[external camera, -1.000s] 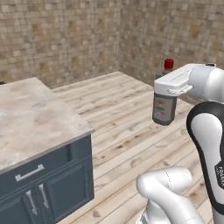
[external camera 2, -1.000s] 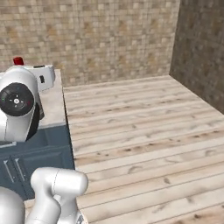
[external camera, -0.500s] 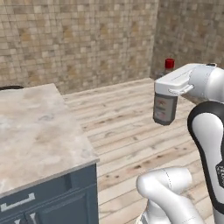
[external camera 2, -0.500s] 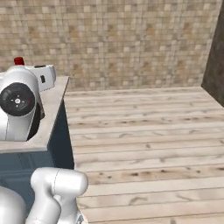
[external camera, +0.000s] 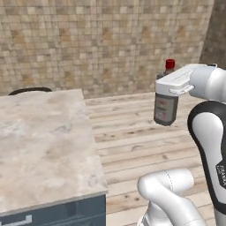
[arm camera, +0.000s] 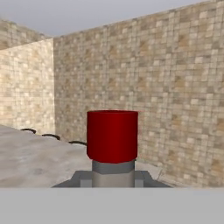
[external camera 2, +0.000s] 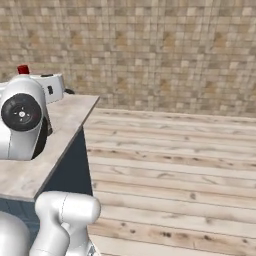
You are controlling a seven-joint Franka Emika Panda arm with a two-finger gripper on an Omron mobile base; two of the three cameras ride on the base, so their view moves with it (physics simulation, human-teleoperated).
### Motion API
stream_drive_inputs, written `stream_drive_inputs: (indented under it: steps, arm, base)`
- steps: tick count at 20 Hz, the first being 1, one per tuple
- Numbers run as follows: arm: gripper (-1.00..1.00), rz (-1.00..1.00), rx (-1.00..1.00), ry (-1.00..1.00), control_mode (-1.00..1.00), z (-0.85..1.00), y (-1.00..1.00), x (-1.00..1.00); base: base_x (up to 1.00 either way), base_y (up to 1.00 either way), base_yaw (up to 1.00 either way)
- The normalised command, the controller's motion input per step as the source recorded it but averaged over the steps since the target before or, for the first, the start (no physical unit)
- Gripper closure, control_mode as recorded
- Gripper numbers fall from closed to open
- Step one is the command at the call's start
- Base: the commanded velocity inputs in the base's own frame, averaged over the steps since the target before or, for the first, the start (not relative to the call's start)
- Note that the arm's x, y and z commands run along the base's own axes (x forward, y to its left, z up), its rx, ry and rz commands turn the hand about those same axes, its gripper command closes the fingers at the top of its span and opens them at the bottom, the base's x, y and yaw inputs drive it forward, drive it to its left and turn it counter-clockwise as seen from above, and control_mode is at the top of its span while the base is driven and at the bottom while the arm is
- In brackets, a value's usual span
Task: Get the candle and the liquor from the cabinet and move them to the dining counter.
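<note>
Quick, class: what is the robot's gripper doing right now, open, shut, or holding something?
Gripper: shut on the liquor bottle, carried upright in the air above the wooden floor, beside the dining counter.

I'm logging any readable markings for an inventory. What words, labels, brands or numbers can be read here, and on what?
"FRANKA": vertical lettering on the arm's dark link, small and only partly legible.
Label on the liquor held in the gripper: pale patch with reddish marks, too blurred to read.
Dining counter, brick wall and wooden floor: no text.
</note>
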Motion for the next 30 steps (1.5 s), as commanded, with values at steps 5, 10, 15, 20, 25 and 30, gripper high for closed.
stream_drive_inputs:
  steps: [5,10,15,20,25,30]
  arm:
    - [1.00,0.00,0.00,0.00,1.00,0.00,0.00,0.00]
    - [1.00,0.00,0.00,0.00,1.00,0.00,0.00,0.00]
    - [1.00,0.00,0.00,0.00,1.00,0.00,0.00,0.00]
    - [1.00,0.00,0.00,0.00,1.00,0.00,0.00,0.00]
    - [1.00,0.00,0.00,0.00,1.00,0.00,0.00,0.00]
    - [1.00,0.00,0.00,0.00,1.00,0.00,0.00,0.00]
  base:
    - [0.25,-0.42,0.46]
    - [0.07,-0.55,0.44]
    - [0.26,-0.54,0.44]
    - [0.37,-0.54,0.43]
    - [0.42,-0.50,0.43]
    - [0.44,-0.50,0.43]
